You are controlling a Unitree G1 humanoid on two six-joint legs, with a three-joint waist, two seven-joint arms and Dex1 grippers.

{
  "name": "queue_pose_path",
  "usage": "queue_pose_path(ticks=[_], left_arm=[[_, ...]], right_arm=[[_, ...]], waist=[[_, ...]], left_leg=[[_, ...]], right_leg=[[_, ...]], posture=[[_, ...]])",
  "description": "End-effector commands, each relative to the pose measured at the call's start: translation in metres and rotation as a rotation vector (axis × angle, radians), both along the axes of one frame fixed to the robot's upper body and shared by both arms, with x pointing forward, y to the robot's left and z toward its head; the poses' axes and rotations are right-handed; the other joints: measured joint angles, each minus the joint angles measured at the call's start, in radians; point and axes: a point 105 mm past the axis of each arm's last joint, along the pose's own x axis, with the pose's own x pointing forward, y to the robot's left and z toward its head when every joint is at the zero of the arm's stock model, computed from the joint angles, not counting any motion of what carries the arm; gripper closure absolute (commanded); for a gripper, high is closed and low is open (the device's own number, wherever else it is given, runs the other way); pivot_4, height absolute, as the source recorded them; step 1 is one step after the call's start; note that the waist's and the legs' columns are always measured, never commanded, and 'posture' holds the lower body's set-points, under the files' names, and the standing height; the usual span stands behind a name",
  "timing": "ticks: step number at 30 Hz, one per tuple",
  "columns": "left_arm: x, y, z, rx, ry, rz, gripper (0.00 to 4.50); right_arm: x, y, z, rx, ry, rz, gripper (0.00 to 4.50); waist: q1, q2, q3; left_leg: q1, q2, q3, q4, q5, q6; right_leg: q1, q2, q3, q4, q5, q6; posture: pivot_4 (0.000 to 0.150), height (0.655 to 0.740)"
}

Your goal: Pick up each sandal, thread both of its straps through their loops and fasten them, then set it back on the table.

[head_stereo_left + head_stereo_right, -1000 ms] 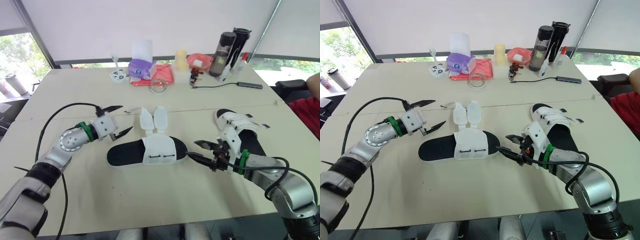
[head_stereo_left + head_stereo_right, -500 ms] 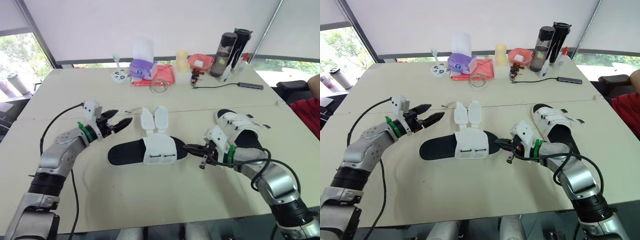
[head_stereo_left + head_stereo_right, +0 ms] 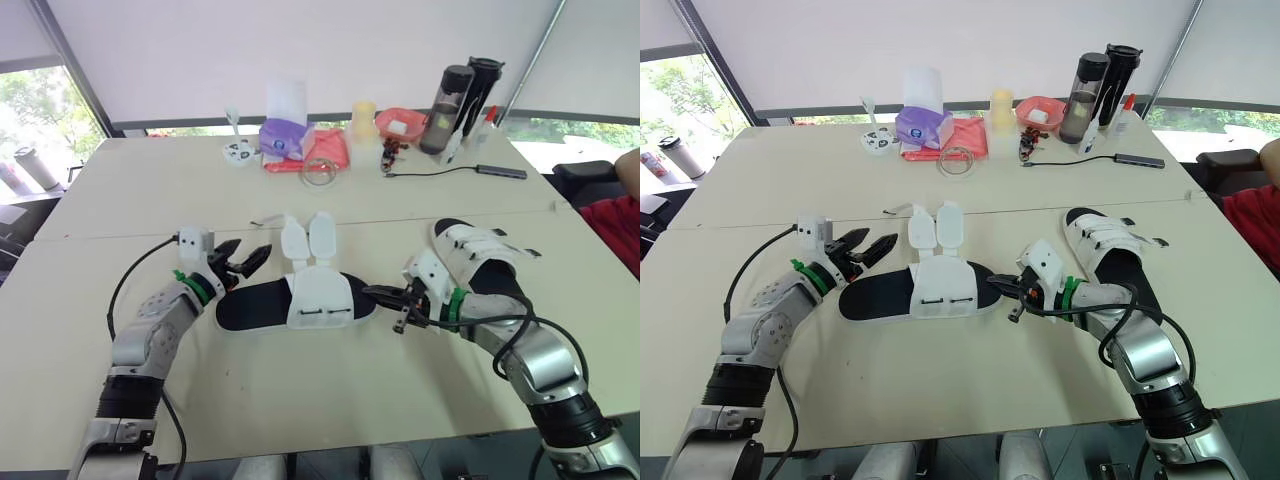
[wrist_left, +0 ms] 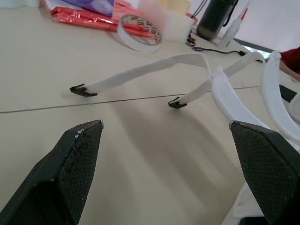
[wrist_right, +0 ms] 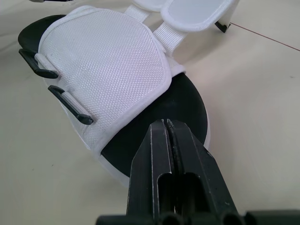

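I start at the far edge of the pale table (image 3: 150, 190), where the containers stand. One shallow red bowl (image 3: 400, 125) holds something white that I cannot make out. Beside it stand two tall dark drink bottles (image 3: 446, 95), both capped, so I cannot see what is in them. One purple tissue pack (image 3: 279, 138) has a white tissue standing out of its top. One pale yellow cylinder (image 3: 362, 117) and one clear tape roll (image 3: 318, 172) sit between the pack and the bowl.

I count two sandals on the table. The black-soled sandal with the white mesh upper (image 3: 300, 300) lies flat in the middle, right in front of me. Its two broad white flaps (image 3: 308, 238) are thrown open on the side away from me. Its two thin black-tipped straps (image 4: 140, 70) lie loose on the tabletop, and the two black loops (image 5: 70, 105) on the side of the upper are empty. The second sandal (image 3: 480, 262), of the same make, lies to its right with its straps across the upper.

My left gripper (image 3: 250, 256) is spread wide and holds nothing, sitting just beside the heel end of the open sandal. My right gripper (image 3: 368, 291) has its fingers pressed together with nothing between them. Its tips are at the toe end of the black sole, and I cannot tell whether they touch it.
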Motion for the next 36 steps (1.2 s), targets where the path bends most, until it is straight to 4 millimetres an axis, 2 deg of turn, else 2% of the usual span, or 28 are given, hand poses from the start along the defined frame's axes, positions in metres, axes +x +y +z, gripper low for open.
queue_pose_path(ticks=[1, 9, 13, 19, 23, 27, 31, 36], left_arm=[[0.007, -0.003, 0.015, -0.034, -0.024, -0.054, 0.00], [0.029, -0.017, 0.018, -0.099, 0.004, -0.133, 0.00], [0.041, -0.024, 0.027, -0.263, 0.061, -0.166, 0.00], [0.064, -0.017, 0.034, -0.488, 0.163, -0.108, 0.00], [0.071, -0.022, 0.038, -0.588, 0.215, -0.126, 0.00], [0.072, -0.023, 0.035, -0.623, 0.266, -0.133, 0.00], [0.068, -0.010, 0.037, -0.609, 0.229, -0.110, 0.00], [0.051, 0.000, 0.043, -0.631, 0.227, -0.129, 0.00]], right_arm=[[-0.001, 0.008, 0.007, 0.010, -0.019, 0.050, 4.47], [0.004, 0.016, -0.018, -0.021, 0.042, 0.075, 4.47], [0.001, 0.025, -0.034, -0.040, 0.078, 0.110, 4.47], [-0.001, 0.030, -0.040, -0.038, 0.083, 0.119, 4.47], [-0.001, 0.032, -0.041, -0.039, 0.080, 0.120, 4.47], [-0.001, 0.033, -0.041, -0.040, 0.073, 0.117, 4.47], [-0.001, 0.032, -0.040, -0.036, 0.069, 0.107, 4.47], [-0.002, 0.032, -0.041, -0.031, 0.071, 0.102, 4.47]], waist=[[0.001, 0.000, 0.000], [-0.003, 0.000, 0.000], [-0.005, -0.001, -0.001], [-0.010, -0.002, -0.001], [-0.010, -0.002, -0.001], [-0.011, -0.002, -0.001], [-0.013, -0.002, -0.001], [-0.014, -0.002, -0.001]], left_leg=[[0.000, 0.000, 0.000, 0.000, 0.000, 0.000], [0.000, -0.001, 0.000, 0.000, 0.000, 0.000], [0.000, 0.000, 0.000, 0.000, 0.000, 0.000], [0.002, 0.000, 0.000, 0.000, 0.000, 0.000], [0.002, 0.000, 0.000, 0.000, 0.000, -0.001], [0.002, 0.000, 0.000, 0.000, 0.000, -0.001], [0.002, 0.000, 0.000, -0.001, 0.001, -0.001], [0.002, 0.000, -0.001, -0.001, 0.001, -0.001]], right_leg=[[0.000, 0.000, 0.000, 0.000, 0.000, 0.000], [0.000, 0.000, 0.000, 0.000, 0.000, 0.000], [0.000, 0.001, 0.000, 0.000, 0.000, 0.000], [0.001, 0.001, 0.000, 0.001, 0.000, 0.000], [0.001, 0.001, 0.000, 0.001, 0.000, 0.000], [0.001, 0.002, 0.000, 0.001, 0.000, 0.000], [0.001, 0.002, 0.000, 0.001, 0.000, 0.000], [0.001, 0.002, 0.000, 0.001, 0.000, 0.000]], posture=[[0.150, 0.7400], [0.150, 0.7400], [0.150, 0.7400], [0.150, 0.7400], [0.150, 0.7400], [0.150, 0.7400], [0.150, 0.7400], [0.150, 0.7400]])
